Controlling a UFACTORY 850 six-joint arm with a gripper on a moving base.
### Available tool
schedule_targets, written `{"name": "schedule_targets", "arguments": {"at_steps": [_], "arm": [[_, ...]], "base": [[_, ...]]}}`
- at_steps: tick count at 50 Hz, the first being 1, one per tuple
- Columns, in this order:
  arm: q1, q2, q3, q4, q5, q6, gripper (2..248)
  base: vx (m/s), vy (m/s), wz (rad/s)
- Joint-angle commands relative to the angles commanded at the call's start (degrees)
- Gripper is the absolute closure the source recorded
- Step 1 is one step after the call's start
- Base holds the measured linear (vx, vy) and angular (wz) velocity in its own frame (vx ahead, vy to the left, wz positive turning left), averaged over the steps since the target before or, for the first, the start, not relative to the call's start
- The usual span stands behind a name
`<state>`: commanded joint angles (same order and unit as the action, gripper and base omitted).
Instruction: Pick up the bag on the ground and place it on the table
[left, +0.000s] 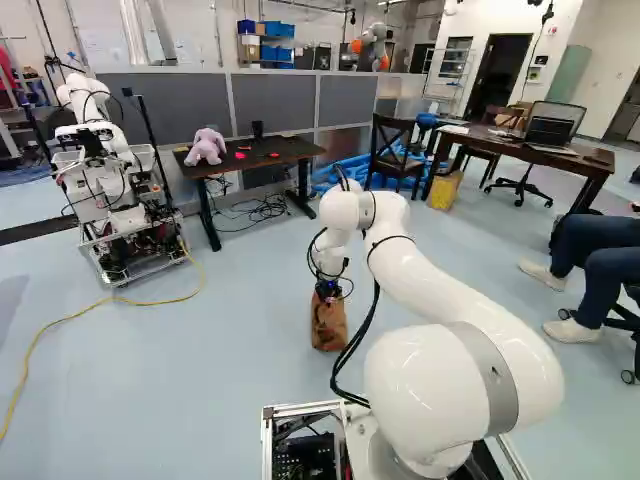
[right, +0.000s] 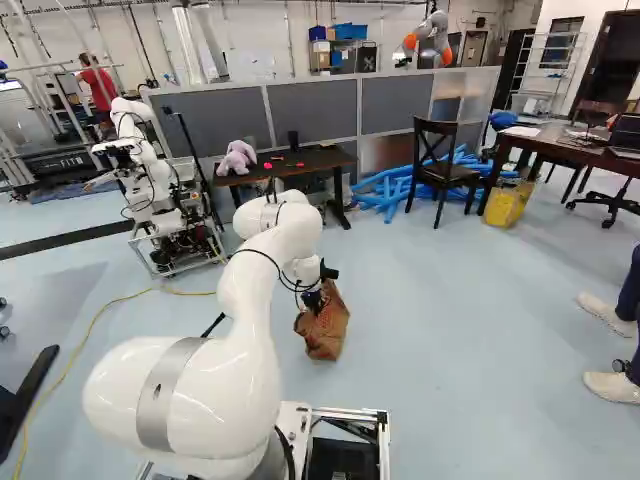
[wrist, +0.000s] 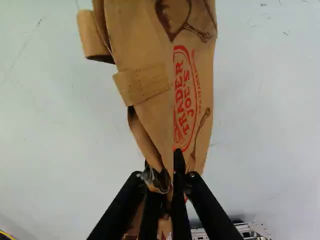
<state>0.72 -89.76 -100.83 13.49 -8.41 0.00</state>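
1. I have my white arm (left: 440, 275) reaching forward and down, with the gripper (left: 328, 294) low ahead of the base.
2. The brown paper bag (right: 323, 326) is directly below the gripper, at floor level or just over it; I can't tell whether its bottom touches the floor (right: 430, 350). In the right base view the bag leans, with its upper end toward the gripper.
3. Seen from the wrist, my gripper (wrist: 164, 167) has its black fingers close together, holding crumpled brown paper of the bag between them. The rest of the bag stretches ahead of the fingers, showing a red oval print and folded paper straps.
4. Beyond the arm, by the grey partition (right: 310, 110), is a dark desk (left: 290, 146). A purple plush toy (left: 207, 147) sits at its left end, and small red items (left: 274, 155) lie nearer its middle.
5. Another desk (left: 478, 140), brown, is at the right of the left base view. An open laptop (left: 550, 130) stands toward its right end, with a dark wooden chair (right: 442, 165) near its left end.
6. At the left of both base views stands another white robot (right: 150, 185).
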Motion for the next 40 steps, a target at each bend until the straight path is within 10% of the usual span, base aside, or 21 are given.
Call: {"name": "schedule_targets", "arguments": {"at_steps": [40], "arm": [[2.5,8.7,11.2,0.0,0.2,0.0,227]], "base": [[0.000,0.000,0.000]]}}
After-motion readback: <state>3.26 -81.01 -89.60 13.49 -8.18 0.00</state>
